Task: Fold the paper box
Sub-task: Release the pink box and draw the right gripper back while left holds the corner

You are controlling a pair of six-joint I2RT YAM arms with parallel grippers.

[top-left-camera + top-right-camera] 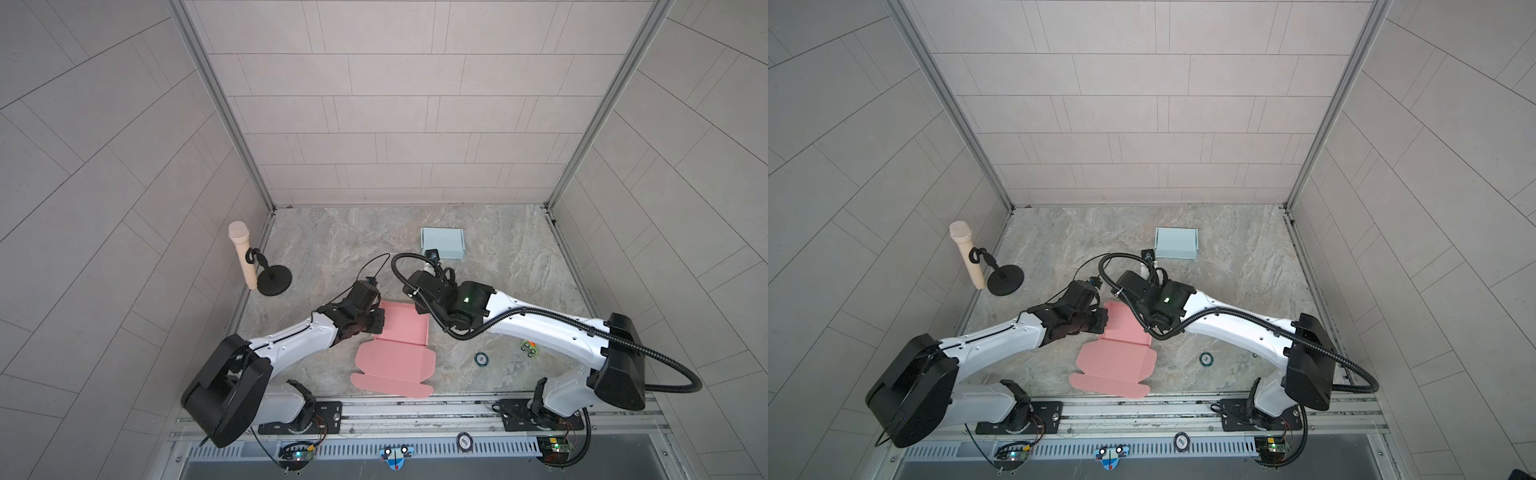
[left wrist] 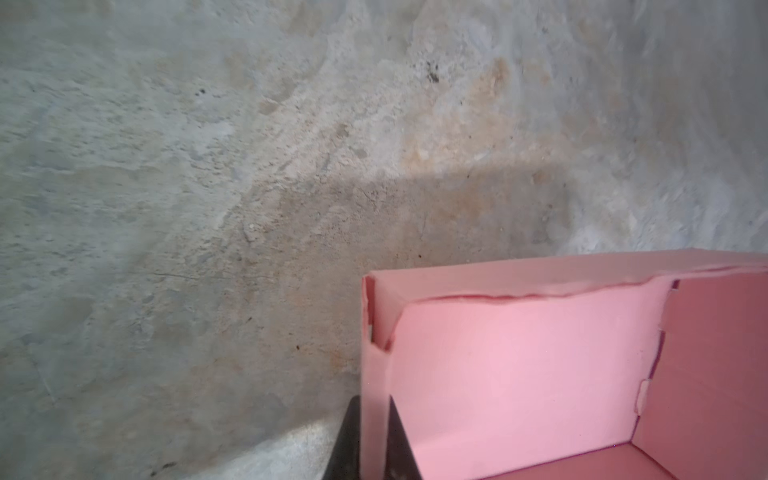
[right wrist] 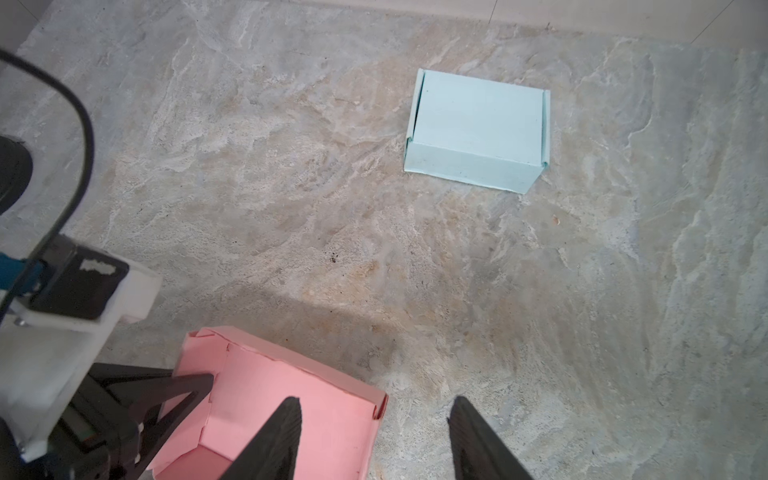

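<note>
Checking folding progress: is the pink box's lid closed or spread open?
Spread open: the pink box has raised walls, but its lid panel lies flat on the table.

Nothing here reads clearly. A small round white badge (image 1: 464, 441) on the grey metal front rail (image 1: 374, 434) carries dark lettering too small to make out. The same goes for the mark on the teal-rimmed round disc (image 1: 481, 359) on the marbled tabletop (image 1: 511, 266).

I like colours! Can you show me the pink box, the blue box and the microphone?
pink box (image 1: 405, 327): in a top view, on its inside floor.
blue box (image 3: 478, 120): right wrist view, on its closed lid.
microphone (image 1: 245, 272): in a top view, on its handle.
</note>
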